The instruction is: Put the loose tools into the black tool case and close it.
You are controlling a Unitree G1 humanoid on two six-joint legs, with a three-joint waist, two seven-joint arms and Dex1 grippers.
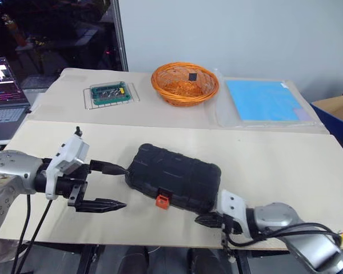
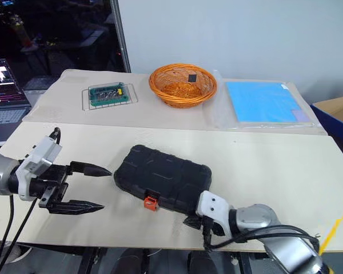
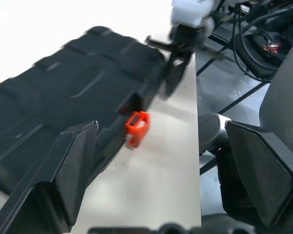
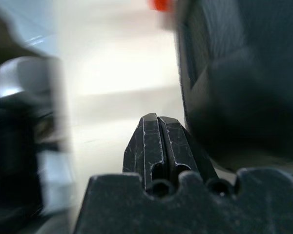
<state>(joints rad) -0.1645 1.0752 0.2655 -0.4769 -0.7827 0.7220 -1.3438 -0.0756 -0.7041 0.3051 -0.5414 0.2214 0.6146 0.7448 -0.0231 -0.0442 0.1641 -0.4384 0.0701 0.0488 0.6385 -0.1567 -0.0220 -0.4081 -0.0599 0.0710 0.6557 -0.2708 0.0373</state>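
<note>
Currently the black tool case (image 1: 172,177) lies closed on the cream table (image 1: 274,160), lid down, its orange latch (image 1: 162,200) on the near edge facing me. My left gripper (image 1: 115,186) sits just beside the case's left end, fingers spread wide, the far fingertip close to the case's corner; contact there I cannot tell. My right gripper (image 1: 204,220) is at the case's near right corner by the table edge, fingers pressed together, holding nothing. Farther back: an orange wicker basket (image 1: 184,83), a green circuit board (image 1: 109,93), a blue sheet (image 1: 263,100).
</note>
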